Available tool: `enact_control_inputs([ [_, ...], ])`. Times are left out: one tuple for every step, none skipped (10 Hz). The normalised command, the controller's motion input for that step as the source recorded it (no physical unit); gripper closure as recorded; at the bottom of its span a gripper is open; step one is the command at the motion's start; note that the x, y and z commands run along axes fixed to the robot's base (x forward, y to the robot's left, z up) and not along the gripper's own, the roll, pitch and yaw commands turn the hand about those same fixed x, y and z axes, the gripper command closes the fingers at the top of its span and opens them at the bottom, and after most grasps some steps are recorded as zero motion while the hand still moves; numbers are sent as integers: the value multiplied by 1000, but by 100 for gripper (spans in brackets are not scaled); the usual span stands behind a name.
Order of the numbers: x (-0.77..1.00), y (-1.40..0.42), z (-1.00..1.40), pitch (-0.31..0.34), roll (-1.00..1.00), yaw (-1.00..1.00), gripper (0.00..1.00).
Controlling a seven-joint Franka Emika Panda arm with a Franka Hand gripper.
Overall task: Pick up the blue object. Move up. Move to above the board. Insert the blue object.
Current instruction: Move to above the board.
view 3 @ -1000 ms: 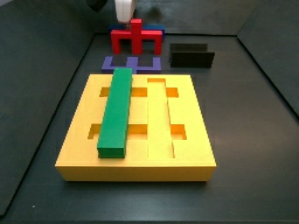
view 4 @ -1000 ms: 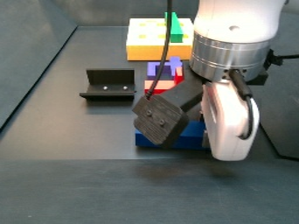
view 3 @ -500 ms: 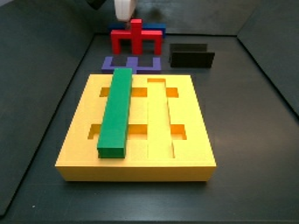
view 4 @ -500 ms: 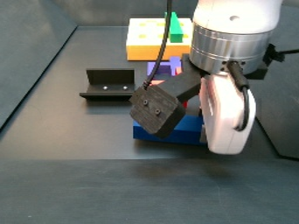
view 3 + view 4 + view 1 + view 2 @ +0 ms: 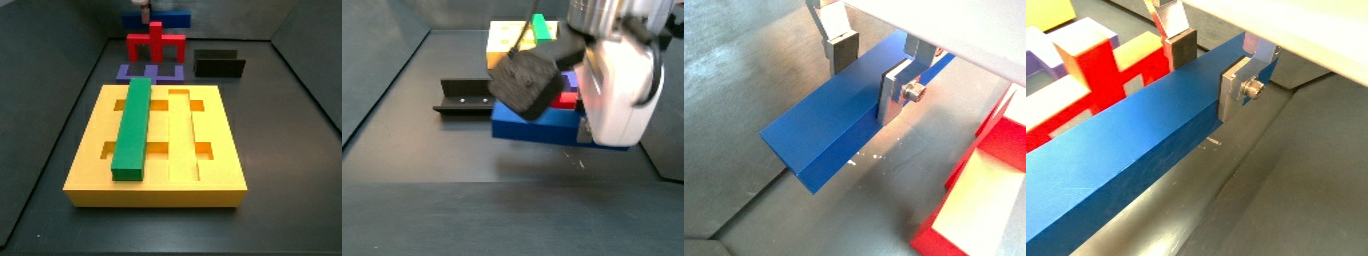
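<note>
My gripper (image 5: 871, 68) is shut on the blue object (image 5: 824, 130), a long navy bar, with one silver finger (image 5: 1237, 88) on each long side near one end. In both side views the blue object (image 5: 543, 125) hangs level above the floor; in one it shows near the top edge, behind the red piece (image 5: 158, 42). The board (image 5: 201, 150) is the big yellow slab in the foreground, with a green bar (image 5: 134, 125) lying in one groove. The fingertips are partly hidden behind the wrist's white housing in a side view.
A red forked piece (image 5: 1093, 75) stands beside the bar, with a purple piece (image 5: 151, 72) between it and the board. The dark fixture (image 5: 221, 64) stands to the right of them. Dark walls ring the floor.
The gripper has risen with the blue object in it. The bar lay on the floor one second ago and now hangs above it. Board and green bar have not moved.
</note>
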Motion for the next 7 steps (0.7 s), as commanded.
enact_control_inputs([
  [-23,-1,1400,5,-55,3,100],
  [-51,-8,1400,39,8,7,100],
  [-16,-19,1400,37,54,4,100],
  [-3,-8,1400,47,34,4,100],
  [-10,4,1400,74,-3,4,100],
  [-4,-4,966,75,7,4,100],
  [12,-12,559,70,7,4,100],
])
